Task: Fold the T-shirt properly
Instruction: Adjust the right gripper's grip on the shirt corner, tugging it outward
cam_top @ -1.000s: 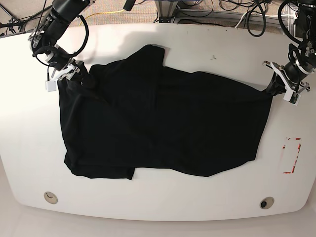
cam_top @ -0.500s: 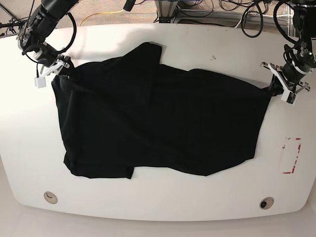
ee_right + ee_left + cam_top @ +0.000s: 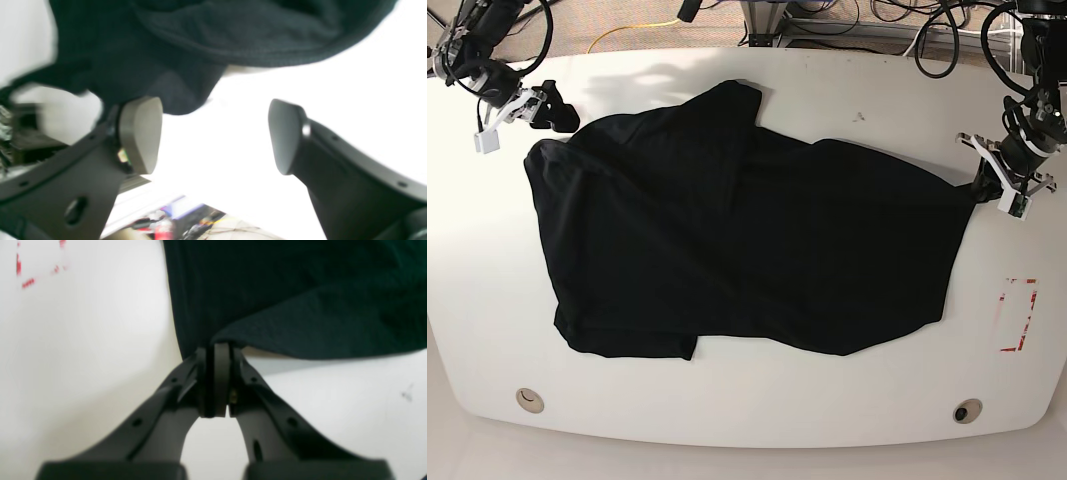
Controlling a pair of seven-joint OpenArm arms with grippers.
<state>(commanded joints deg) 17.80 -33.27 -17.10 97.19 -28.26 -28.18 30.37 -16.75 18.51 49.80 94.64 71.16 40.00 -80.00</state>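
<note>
The black T-shirt (image 3: 757,240) lies spread and rumpled across the white table (image 3: 757,400), with no print showing. At the base view's right, my left gripper (image 3: 980,183) is shut on the shirt's right corner. The left wrist view shows the jaws (image 3: 217,355) pinching the cloth (image 3: 300,290) just off the table. At the far left, my right gripper (image 3: 555,108) is open and sits just beyond the shirt's upper left edge. In the right wrist view the gripper (image 3: 215,133) holds nothing between its fingers. A fold of cloth (image 3: 200,33) hangs just past the left pad (image 3: 140,133).
Red marks (image 3: 1017,315) are on the table near its right edge, also seen in the left wrist view (image 3: 23,276). Two round holes (image 3: 529,400) (image 3: 967,411) sit near the front edge. Cables and gear lie beyond the back edge. A small white tag (image 3: 485,140) hangs by the right arm.
My right gripper drew the shirt's upper left corner outward to the left, then let go and moved further up-left. The left gripper kept its hold and barely moved.
</note>
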